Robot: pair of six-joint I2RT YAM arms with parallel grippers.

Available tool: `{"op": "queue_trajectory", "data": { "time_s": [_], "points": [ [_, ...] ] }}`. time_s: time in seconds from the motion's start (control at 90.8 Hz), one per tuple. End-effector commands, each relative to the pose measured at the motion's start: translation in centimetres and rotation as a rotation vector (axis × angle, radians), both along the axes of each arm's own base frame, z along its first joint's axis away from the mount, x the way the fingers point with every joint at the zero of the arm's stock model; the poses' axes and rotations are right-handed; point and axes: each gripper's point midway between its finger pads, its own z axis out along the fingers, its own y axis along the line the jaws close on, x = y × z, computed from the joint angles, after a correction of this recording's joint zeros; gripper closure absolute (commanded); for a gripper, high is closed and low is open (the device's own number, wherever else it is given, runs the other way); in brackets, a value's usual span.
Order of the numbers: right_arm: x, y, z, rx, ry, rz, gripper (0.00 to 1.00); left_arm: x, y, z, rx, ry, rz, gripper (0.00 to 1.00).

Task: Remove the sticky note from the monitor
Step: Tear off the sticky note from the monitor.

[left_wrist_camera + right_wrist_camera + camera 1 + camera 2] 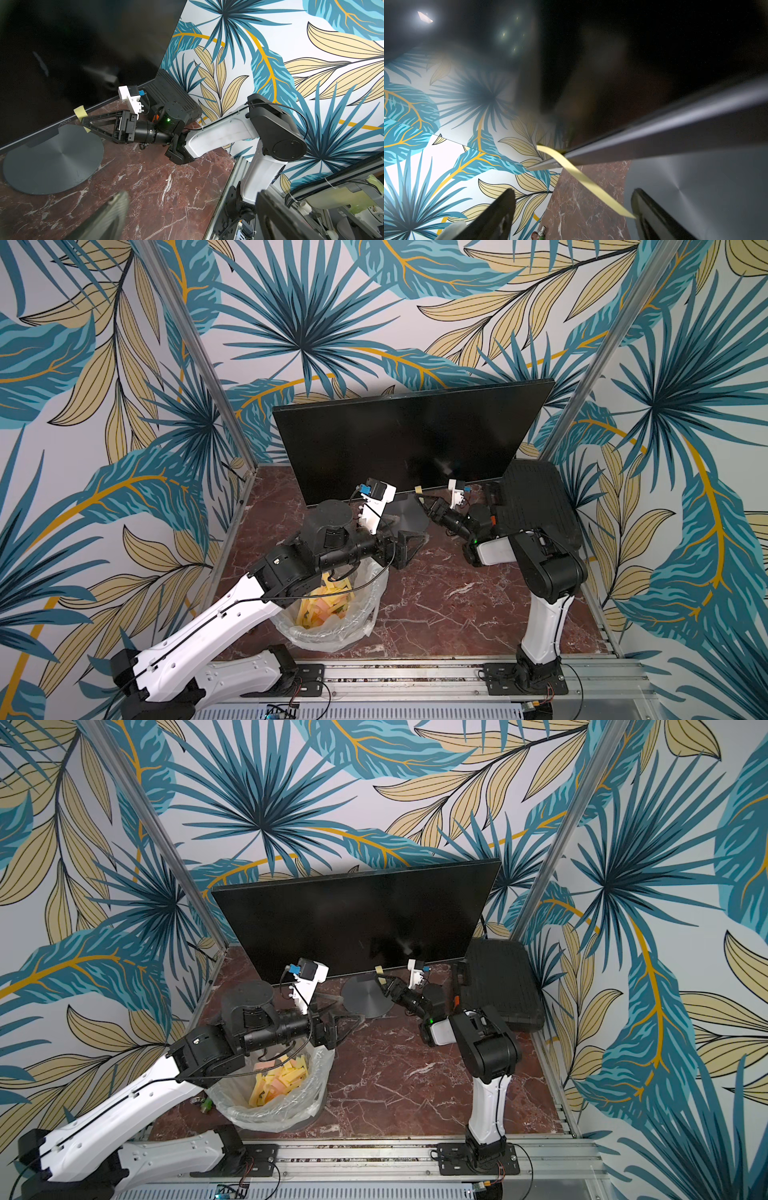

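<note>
Yellow sticky note (583, 178) hangs off the monitor's (395, 439) bottom edge, within the unclenched right hand (573, 193).

Just one piece of writing to call: the brand mark (64, 124) on the lower bezel of the monitor (62, 52) shows small pale letters reading AOC, tilted in the left wrist view, and too small to make out in both top views.
</note>
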Motion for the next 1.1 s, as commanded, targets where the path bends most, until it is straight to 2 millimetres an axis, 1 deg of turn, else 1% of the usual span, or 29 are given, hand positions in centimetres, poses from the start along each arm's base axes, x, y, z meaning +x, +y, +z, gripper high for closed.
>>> {"op": "queue_trajectory", "data": {
  "time_s": [0.0,0.088,0.198,0.308,0.496,0.551,0.683,0.837,0.98,1.057,1.09],
  "points": [
    [0.1,0.2,0.6,0.026,-0.025,0.023,0.15,0.0,0.1,1.8,-0.026,-0.045,0.004,0.0],
    [-0.2,0.2,0.6,0.034,-0.028,0.029,0.24,0.0,0.0,1.7,-0.024,-0.042,0.002,0.0],
    [-0.6,0.1,0.6,0.037,-0.027,0.035,0.42,0.0,0.0,1.8,-0.027,-0.043,0.002,0.0],
    [-1.0,-0.1,0.9,0.04,-0.03,0.043,0.57,0.0,-0.1,1.6,-0.025,-0.041,0.001,0.0],
    [-1.5,-0.3,1.0,0.04,-0.024,0.056,0.91,-0.1,0.1,1.5,-0.02,-0.041,0.008,0.0],
    [-1.8,-0.3,1.0,0.04,-0.02,0.058,1.0,-0.1,0.2,1.4,-0.019,-0.04,0.011,0.0],
    [-2.7,-0.5,1.0,0.034,-0.013,0.065,1.0,0.0,0.6,1.1,-0.02,-0.04,0.032,0.0],
    [-4.4,-0.7,0.9,0.013,0.005,0.076,1.0,0.3,1.8,0.8,-0.021,-0.043,0.092,0.0],
    [-6.6,-1.0,1.6,-0.015,0.007,0.093,1.0,0.7,3.4,0.5,-0.02,-0.045,0.172,0.0],
    [-7.7,-1.1,2.6,-0.029,-0.003,0.104,1.0,1.0,4.5,0.3,-0.022,-0.047,0.228,0.0],
    [-8.2,-1.0,2.8,-0.046,0.005,0.109,1.0,1.1,5.1,0.2,-0.021,-0.048,0.255,0.0]
  ]
}}
